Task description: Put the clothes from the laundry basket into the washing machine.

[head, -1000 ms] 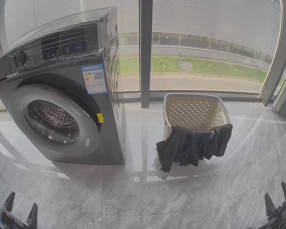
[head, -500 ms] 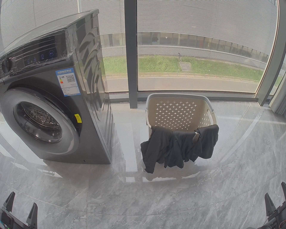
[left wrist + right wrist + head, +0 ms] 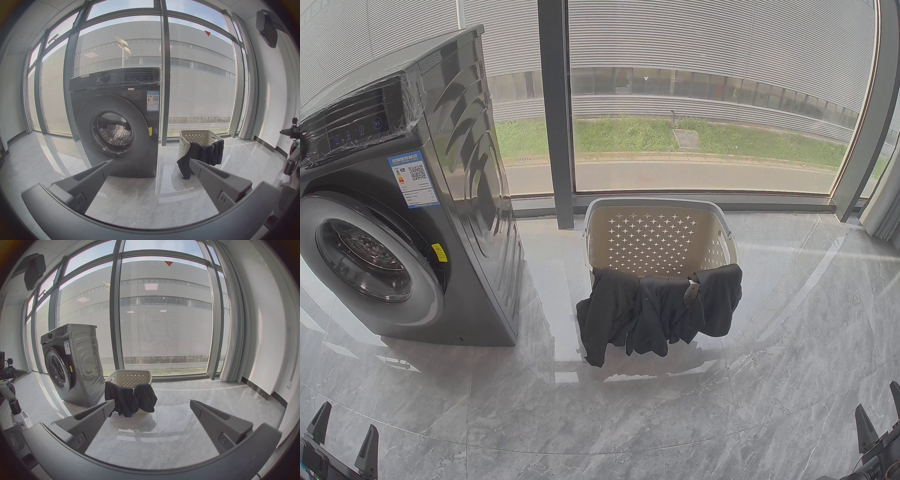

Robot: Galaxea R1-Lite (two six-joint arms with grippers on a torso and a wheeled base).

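Observation:
A white laundry basket stands on the floor by the window, with dark clothes draped over its near rim and hanging to the floor. The grey washing machine stands to the left, its round door ajar. My left gripper is low at the bottom left and open, far from both. My right gripper sits at the bottom right, open and holding nothing. The left wrist view has the machine, the basket and the clothes ahead of my open left gripper. My open right gripper faces the basket and clothes.
Glossy grey marble floor stretches between me and the basket. A window wall with a dark pillar runs behind the machine and basket. A curtain hangs at the far right.
The whole head view has shifted: machine and basket now sit farther left in the picture, so the camera has turned or moved right. Both grippers hold their places in the frame.

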